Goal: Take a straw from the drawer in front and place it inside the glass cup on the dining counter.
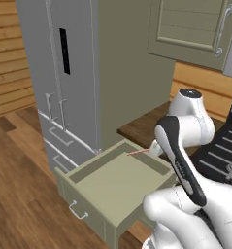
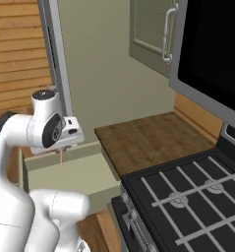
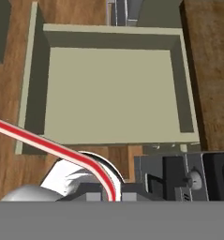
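The sage-green drawer (image 1: 118, 184) stands pulled open below me, its floor bare (image 3: 108, 93); it also shows beside the arm (image 2: 74, 176). My gripper (image 2: 63, 147) hovers over the drawer's back edge, shut on the thin pinkish-red straw (image 2: 62, 157). The straw (image 1: 138, 152) pokes out sideways from the hand above the drawer's far rim. In the hand view the straw (image 3: 38, 140) runs from the pinched fingertips (image 3: 114, 196) out to the left, looking bent near the grip. The glass cup and the dining counter are out of view.
A grey fridge (image 1: 64, 73) with bar-handled drawers rises left of the drawer. A brown wood counter top (image 2: 148, 138) lies behind it, beside a black stove (image 2: 188, 197). Wall cabinets (image 1: 195, 24) hang above. Wood floor (image 1: 20, 194) spreads in front.
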